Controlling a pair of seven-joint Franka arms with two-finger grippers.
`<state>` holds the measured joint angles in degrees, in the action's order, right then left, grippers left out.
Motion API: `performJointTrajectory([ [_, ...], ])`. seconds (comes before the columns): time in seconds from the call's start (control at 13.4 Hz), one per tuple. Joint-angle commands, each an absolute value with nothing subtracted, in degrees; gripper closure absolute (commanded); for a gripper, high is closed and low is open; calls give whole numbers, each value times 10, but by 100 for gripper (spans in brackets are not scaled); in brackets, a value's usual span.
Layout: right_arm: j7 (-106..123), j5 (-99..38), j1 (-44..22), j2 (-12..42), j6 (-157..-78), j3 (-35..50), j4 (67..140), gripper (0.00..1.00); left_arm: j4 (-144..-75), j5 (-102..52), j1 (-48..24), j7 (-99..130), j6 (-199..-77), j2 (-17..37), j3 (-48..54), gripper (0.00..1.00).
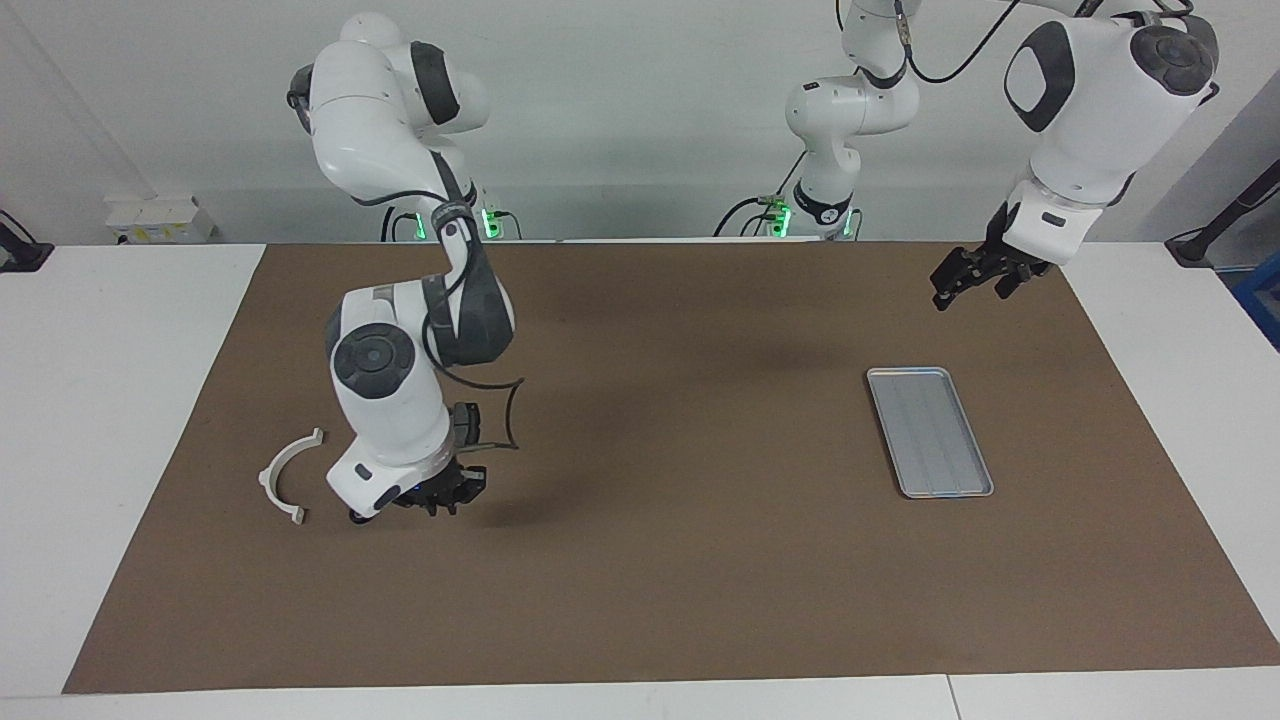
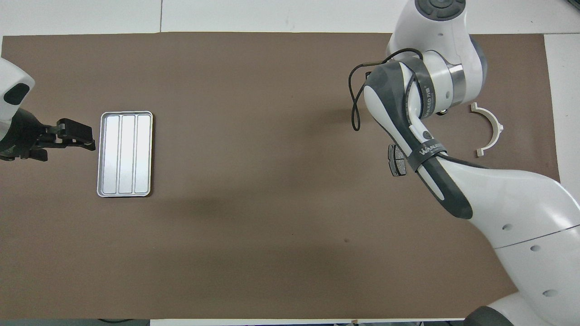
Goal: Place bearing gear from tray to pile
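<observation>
The silver ribbed tray (image 1: 930,432) lies on the brown mat toward the left arm's end, and nothing lies in it; it also shows in the overhead view (image 2: 125,154). No bearing gear shows in either view. The pile lies toward the right arm's end: a white half-ring bracket (image 1: 290,475) (image 2: 489,129) and one dark brake-pad piece (image 2: 396,160), partly covered by the right arm. My right gripper (image 1: 440,497) is low over the mat beside the bracket, and its own wrist hides it in the overhead view. My left gripper (image 1: 965,278) (image 2: 84,138) waits over the mat beside the tray.
The brown mat (image 1: 680,560) covers most of the white table. The right arm's elbow and a looping black cable (image 1: 510,415) hang over the pile area.
</observation>
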<state>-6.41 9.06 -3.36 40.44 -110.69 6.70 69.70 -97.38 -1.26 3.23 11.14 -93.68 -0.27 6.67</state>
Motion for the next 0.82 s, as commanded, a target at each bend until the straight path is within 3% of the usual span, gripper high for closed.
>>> performJointTrajectory([
  [0.0,-11,83,5,379,-1207,77,800,100,-969,-3,25,113,-928,-8,62,0],
  [0.22,-3,83,21,381,-1266,77,846,100,-969,-3,25,113,-928,-8,62,0],
  [0.67,-8,83,18,381,-1266,77,848,100,-969,-3,25,112,-928,-8,62,0],
  [0.75,-11,82,18,381,-1267,77,849,30,-969,-3,25,112,-928,-8,62,0],
])
